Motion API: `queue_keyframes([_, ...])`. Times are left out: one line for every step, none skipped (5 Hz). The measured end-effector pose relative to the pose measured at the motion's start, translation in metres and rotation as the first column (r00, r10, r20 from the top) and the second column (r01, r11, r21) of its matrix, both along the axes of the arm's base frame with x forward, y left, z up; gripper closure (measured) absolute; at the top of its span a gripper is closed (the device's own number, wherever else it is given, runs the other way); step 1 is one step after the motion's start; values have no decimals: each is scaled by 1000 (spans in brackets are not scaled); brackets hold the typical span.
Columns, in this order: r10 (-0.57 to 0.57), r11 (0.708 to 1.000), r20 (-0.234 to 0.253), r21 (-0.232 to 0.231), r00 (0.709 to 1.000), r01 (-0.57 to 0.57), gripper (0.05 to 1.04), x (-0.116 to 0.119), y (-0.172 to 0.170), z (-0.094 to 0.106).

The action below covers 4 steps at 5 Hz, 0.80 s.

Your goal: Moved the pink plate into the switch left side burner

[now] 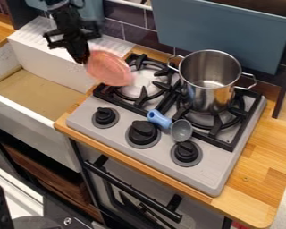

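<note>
Camera view | pink plate (109, 68) pinched by its edge in the closed gripper (82, 59), tilted at its lower right | left side burner (143, 93) found further that way | should probably be centred, levelled, lowered gently, released only once seated flat tbh

From here the pink plate (109, 68) beside the claw (82, 59) has a blurred rim — it hides part of the burner (144, 85). Above the claw, the arm (61, 10) gets cut off — below-left, the sink (35, 129) too.
</note>
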<state>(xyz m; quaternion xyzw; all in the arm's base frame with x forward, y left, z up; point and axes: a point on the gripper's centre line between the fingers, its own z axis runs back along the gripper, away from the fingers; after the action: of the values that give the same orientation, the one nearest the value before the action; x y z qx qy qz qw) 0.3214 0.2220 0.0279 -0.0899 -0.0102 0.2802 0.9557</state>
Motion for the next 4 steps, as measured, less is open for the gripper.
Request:
queue_keyframes([50,998,-12,-39,999,-51,1030,-10,-14,-5])
queue_keyframes([53,998,-62,-33,997,-55,1030,-25,-25,-16])
queue_keyframes([79,997,-32,-19,996,-80,1030,-32,-35,-24])
queue_keyframes([74,997,22,26,997,-74,1030,-39,-42,-39])
